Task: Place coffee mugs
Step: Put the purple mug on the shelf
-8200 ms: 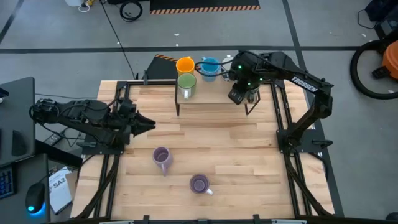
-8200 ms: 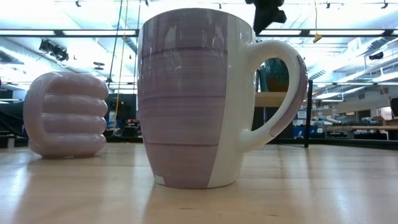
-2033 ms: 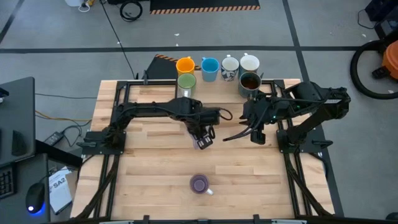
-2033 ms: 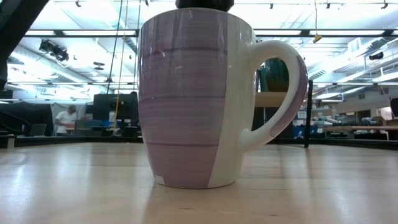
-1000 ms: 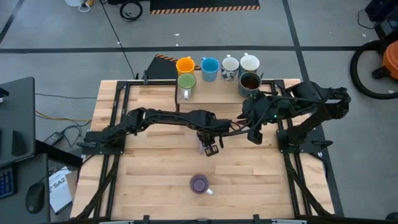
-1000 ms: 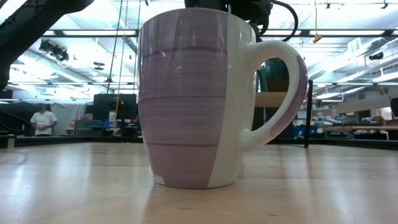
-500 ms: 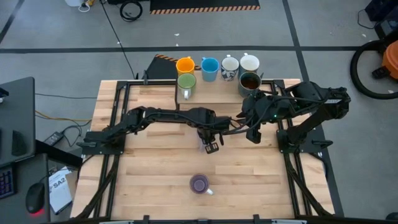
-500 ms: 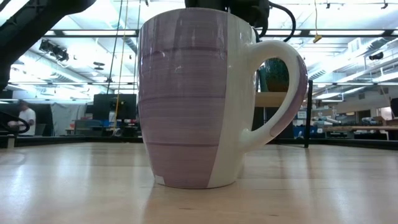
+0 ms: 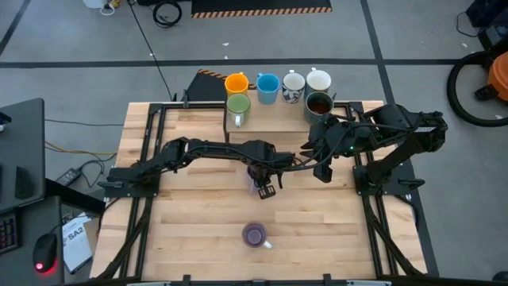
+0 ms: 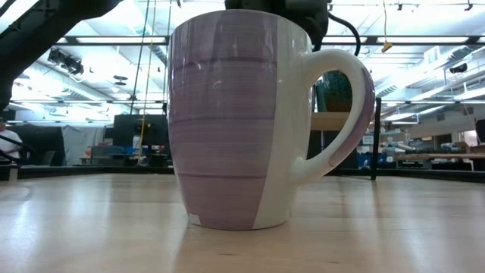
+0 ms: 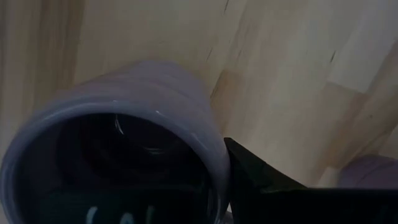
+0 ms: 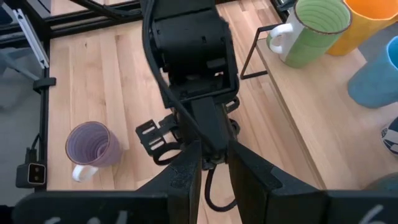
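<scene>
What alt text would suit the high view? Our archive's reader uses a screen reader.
From above, the left gripper holds a lilac mug over mid-table, facing the right gripper. Another lilac mug stands near the front edge; orange, green, blue, two white and a dark mug line the back.

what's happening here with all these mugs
The robot is collecting coffee mugs at the table's far edge. The left gripper is out over the middle of the table, holding a lilac mug by its rim. The right gripper waits close by, just to its right. Another lilac mug stands alone near the front. Six mugs are already grouped at the back: orange, green, blue, two white and a dark one.
</scene>
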Controlling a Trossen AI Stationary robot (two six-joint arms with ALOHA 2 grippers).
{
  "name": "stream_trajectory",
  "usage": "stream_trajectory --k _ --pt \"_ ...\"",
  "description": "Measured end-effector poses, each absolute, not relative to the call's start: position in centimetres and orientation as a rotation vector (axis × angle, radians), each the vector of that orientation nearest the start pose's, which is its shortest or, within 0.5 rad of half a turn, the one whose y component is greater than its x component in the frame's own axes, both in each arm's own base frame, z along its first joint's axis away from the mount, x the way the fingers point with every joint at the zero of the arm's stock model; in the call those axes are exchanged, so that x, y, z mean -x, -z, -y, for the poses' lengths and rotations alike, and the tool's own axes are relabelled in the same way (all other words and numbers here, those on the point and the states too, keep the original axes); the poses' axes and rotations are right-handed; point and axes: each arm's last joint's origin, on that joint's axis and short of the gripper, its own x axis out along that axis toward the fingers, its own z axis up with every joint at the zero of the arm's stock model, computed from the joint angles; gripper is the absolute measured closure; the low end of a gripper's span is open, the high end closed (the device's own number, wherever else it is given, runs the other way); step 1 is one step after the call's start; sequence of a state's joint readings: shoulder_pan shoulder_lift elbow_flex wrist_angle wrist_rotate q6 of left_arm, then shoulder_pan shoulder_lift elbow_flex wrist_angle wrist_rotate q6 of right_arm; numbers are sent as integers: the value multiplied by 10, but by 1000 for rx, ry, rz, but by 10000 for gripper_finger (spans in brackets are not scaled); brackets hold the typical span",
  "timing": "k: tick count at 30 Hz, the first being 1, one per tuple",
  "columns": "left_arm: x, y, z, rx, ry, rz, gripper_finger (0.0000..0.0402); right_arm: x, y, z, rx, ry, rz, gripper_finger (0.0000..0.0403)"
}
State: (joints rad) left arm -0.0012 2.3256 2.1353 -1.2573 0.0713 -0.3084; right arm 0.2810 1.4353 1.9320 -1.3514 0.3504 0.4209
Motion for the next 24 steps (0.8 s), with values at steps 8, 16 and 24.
stream_trajectory --k 8,16,24 --pt "-465 -212 2 302 -180 -1441 360 -228 -464 -55 -140 232 -767 317" --pt "-467 -210 4 300 -191 -1425 306 -228 -464 -55 -140 232 -768 317" --pt "-463 -225 3 295 -195 -1392 259 -228 -464 -55 -140 232 -768 317"
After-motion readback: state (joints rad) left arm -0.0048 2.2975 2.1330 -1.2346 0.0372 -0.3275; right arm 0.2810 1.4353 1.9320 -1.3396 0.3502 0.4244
